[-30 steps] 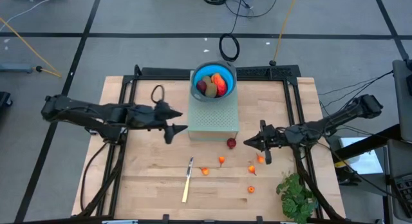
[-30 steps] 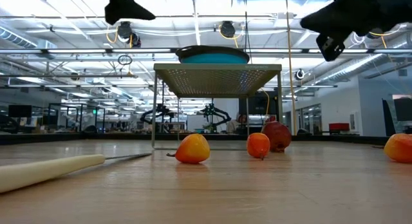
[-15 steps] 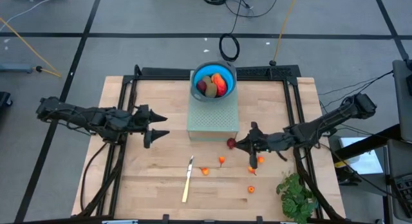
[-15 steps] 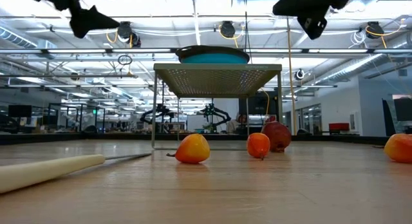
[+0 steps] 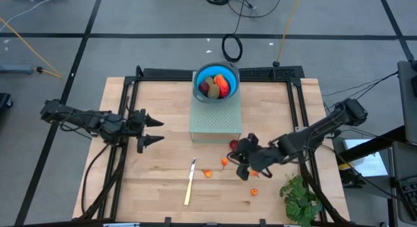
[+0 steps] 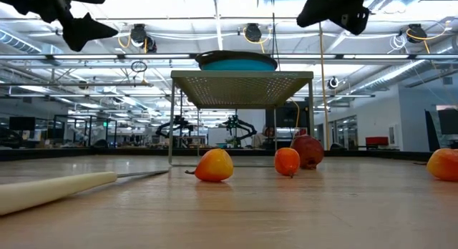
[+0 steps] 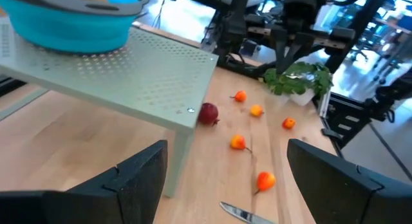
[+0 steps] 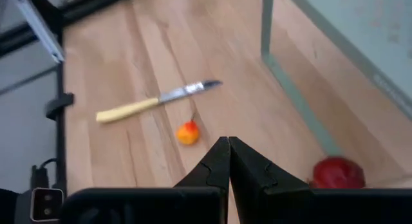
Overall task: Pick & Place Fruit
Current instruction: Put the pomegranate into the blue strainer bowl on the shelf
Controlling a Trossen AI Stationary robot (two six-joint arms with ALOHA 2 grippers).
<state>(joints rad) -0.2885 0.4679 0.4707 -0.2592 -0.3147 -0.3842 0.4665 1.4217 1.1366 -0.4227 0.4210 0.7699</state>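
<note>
No text, label or number can be read, as far as these views show.

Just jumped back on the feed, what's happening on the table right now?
Fruit is being collected into the blue bowl on the perforated stand; several pieces are already in it. The right gripper, fingers shut and empty, hovers above the loose pieces: a dark red ball beside the stand and small orange bits scattered on the wood. The left gripper waits open over the table's left side. A knife and a leafy bunch lie untouched.
</note>
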